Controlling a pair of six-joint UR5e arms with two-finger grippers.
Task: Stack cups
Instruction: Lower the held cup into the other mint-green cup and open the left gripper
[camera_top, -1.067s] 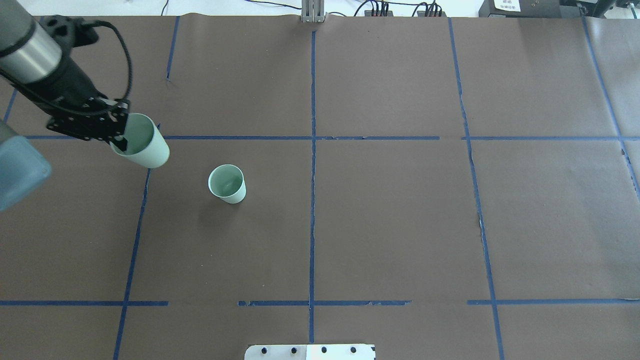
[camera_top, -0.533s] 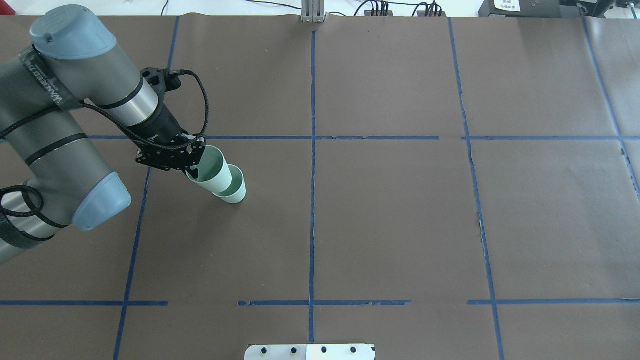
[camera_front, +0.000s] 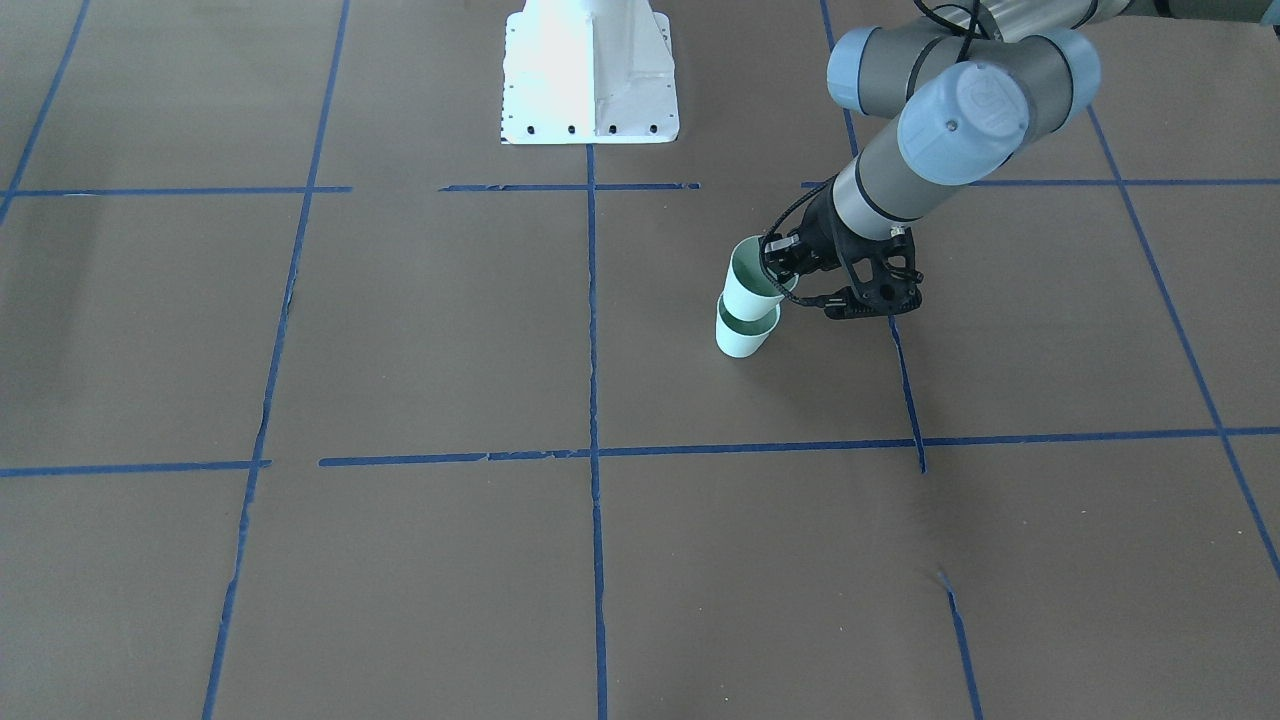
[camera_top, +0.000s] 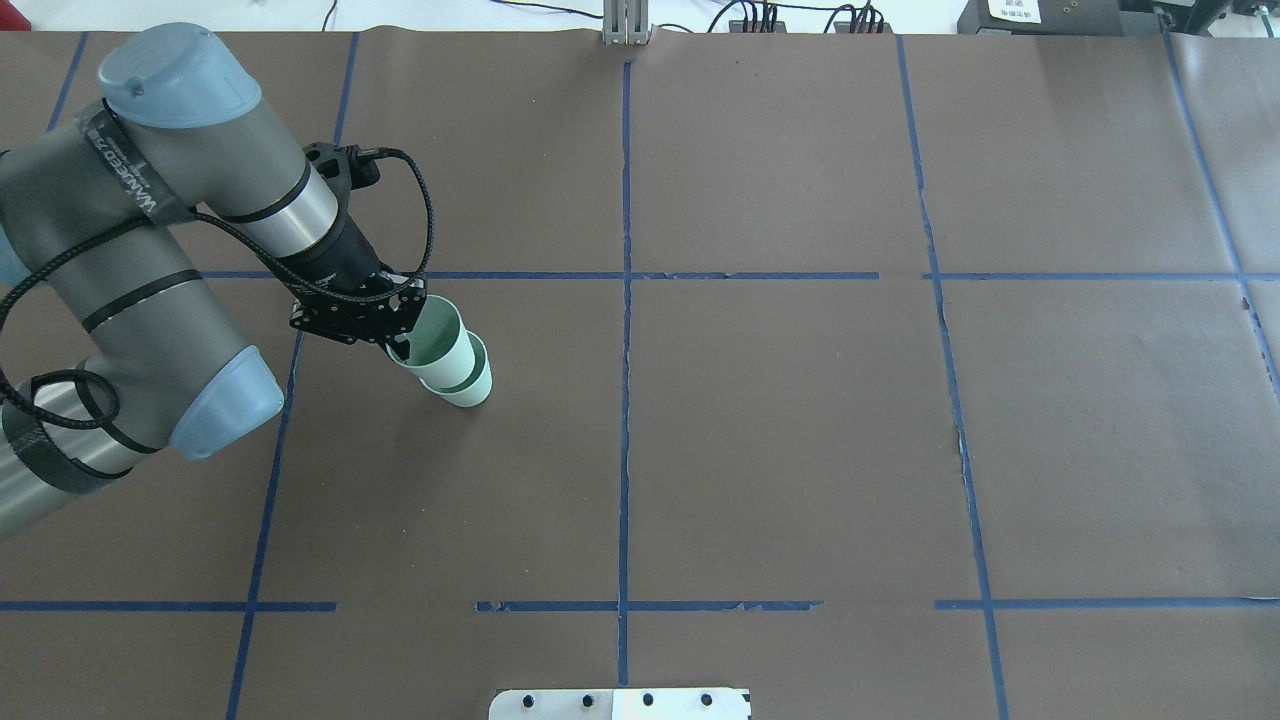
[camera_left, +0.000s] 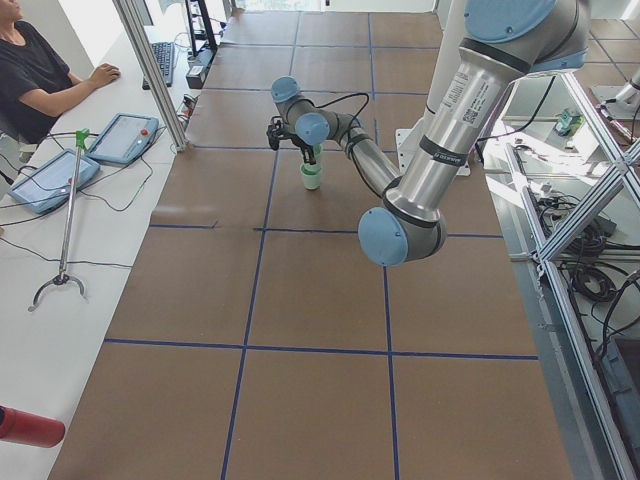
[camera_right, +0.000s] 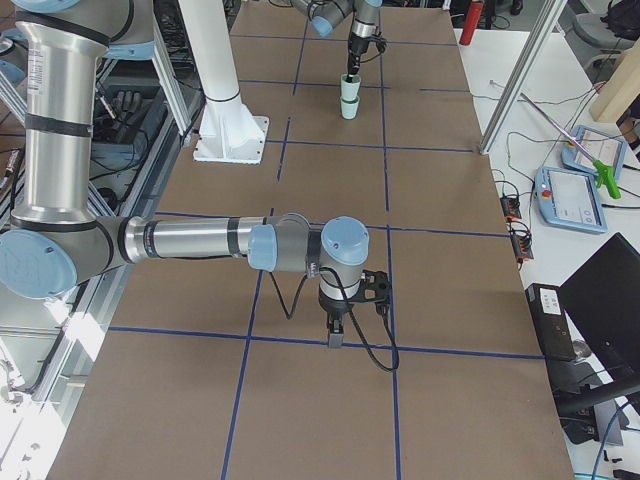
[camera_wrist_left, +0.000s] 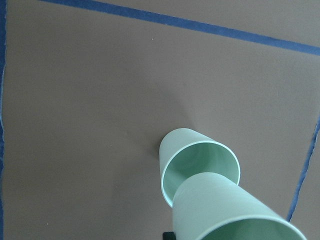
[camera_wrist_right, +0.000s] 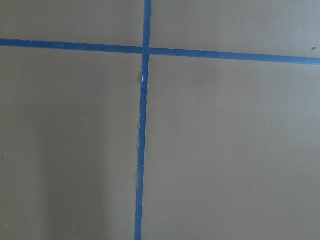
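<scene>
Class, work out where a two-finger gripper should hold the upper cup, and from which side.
Pinch the rim wall of the upper cup, one finger inside, one outside, coming from above. Its base is to go inside the lower cup, so only the open, wider top is free; the left gripper holds it so.

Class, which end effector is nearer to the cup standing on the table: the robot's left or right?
Left. The left end effector holds the upper cup just above the lower cup; the right end effector hangs far off.
</scene>
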